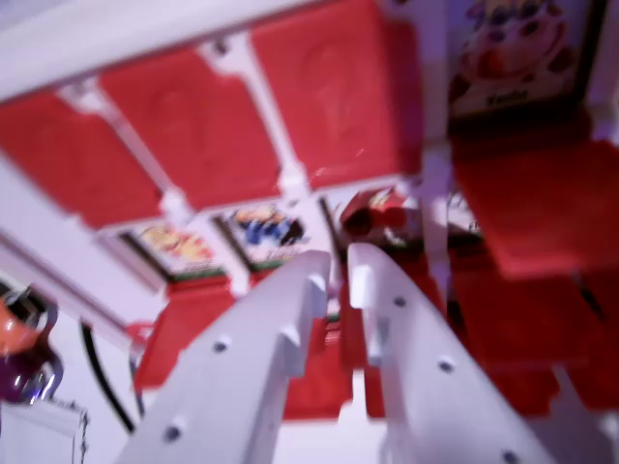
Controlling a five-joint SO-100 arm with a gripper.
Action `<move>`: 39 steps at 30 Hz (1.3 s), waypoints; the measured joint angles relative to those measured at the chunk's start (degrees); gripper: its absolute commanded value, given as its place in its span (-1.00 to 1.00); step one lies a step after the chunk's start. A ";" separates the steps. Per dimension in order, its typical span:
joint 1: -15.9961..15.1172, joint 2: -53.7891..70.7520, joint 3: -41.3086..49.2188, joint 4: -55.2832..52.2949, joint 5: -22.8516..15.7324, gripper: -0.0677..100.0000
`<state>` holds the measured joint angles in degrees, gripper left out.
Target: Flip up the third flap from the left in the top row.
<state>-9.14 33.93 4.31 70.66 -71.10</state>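
White fingers (340, 273) nearly closed over red flaps (198, 126) on white board (290, 179).

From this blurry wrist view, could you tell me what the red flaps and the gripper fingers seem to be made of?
Red flaps: likely moulded plastic, smooth with a faint sheen and raised relief. Gripper fingers: apparently white matte plastic, possibly printed, with small screw holes. Blur leaves both uncertain.

The setting appears to be a tabletop test bench, though blur limits certainty. A white plastic game board (290, 179) with red hinged flaps (193, 126) and small picture cards (174, 246) fills the view. A black cable (97, 372) lies at the wrist view's left.
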 measured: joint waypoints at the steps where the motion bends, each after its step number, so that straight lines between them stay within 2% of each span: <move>1: -0.18 1.14 0.00 0.97 -0.62 -0.95; 8: -0.26 15.38 4.13 6.06 -5.45 -0.95; 19: 0.44 41.31 19.78 8.79 -13.10 -0.95; 33: 0.88 74.53 49.92 8.61 -16.96 -0.95; 39: 1.85 81.74 56.16 6.33 -17.67 -0.95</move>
<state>-7.29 115.66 60.47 76.99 -88.77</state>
